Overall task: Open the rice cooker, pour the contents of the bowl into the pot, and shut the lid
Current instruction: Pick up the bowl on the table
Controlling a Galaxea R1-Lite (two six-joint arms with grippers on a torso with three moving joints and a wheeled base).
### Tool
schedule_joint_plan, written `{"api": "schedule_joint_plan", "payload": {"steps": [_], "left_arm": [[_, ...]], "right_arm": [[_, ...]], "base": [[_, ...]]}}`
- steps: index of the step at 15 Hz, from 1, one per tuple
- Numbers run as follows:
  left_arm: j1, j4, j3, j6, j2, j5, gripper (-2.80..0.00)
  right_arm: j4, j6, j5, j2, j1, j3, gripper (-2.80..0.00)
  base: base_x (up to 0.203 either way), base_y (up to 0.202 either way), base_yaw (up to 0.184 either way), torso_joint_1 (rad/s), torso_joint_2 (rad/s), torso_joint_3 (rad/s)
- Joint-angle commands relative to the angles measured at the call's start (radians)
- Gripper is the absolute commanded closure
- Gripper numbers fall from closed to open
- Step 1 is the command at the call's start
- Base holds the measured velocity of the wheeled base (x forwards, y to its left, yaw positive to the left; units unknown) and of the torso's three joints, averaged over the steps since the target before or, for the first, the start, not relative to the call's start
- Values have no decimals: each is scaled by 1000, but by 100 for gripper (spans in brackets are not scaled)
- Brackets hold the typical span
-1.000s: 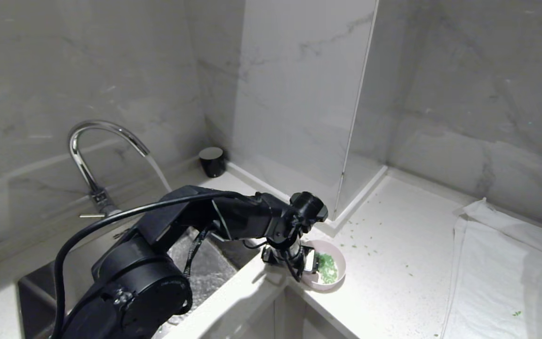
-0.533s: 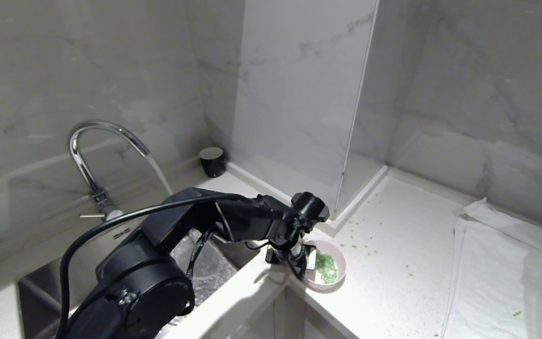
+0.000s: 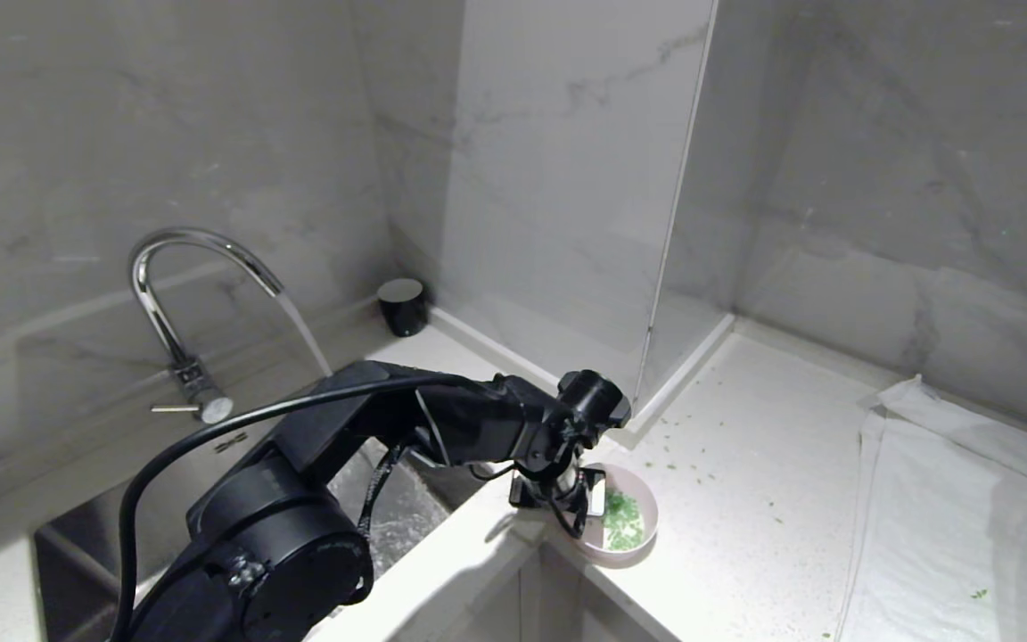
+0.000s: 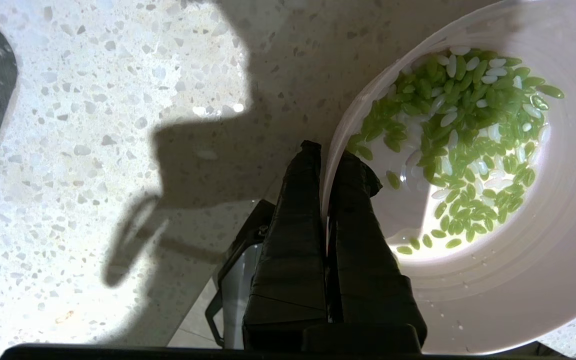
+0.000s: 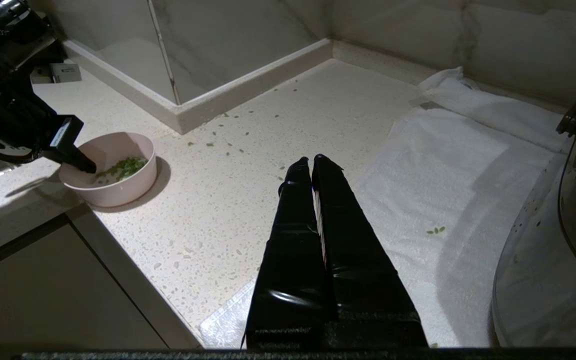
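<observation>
- The left gripper is clamped on the rim of the bowl: one finger stands outside the wall, the other inside.
- The bowl sits on the counter at its front edge, beside the sink.
- The contents, green with a few white grains, lie just past the inner finger.
- The right gripper, its jaws pressed together and empty, hangs above the counter beside a white towel, well apart from the bowl.
</observation>
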Motion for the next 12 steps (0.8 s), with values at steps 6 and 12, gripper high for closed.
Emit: {"api": "schedule_joint_plan", "payload": {"steps": [6, 12], "left_arm": [[61, 73, 17, -21, -80, -2, 0], [188, 77, 102, -39, -149, -35, 0]], "right_arm": [[0, 0, 0, -1, 0, 2, 0], [-1, 0, 0, 0, 0, 2, 0]], "base": [[0, 0, 0, 0, 0, 0], [0, 0, 0, 0, 0, 0]]}}
